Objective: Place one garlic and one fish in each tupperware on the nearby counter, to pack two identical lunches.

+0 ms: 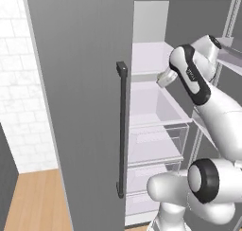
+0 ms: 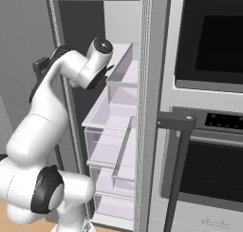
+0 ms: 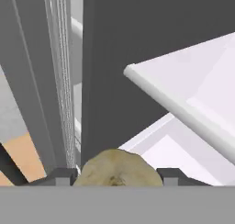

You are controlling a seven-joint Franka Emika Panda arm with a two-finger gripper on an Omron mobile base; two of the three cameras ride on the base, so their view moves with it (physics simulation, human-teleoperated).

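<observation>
A knobbly pale-beige garlic sits between my two dark fingertips at the bottom of the hand view. My gripper is shut on it. The hand is up inside the open fridge, beside a white shelf edge. In the base views my arm reaches into the upper fridge compartment, and the hand itself is hidden behind the wrist. The fish, the tupperware and the counter are out of view.
The grey fridge door with its dark vertical handle stands open on the left. White shelves and clear drawers fill the fridge. A built-in oven with a light grey handle stands to the right.
</observation>
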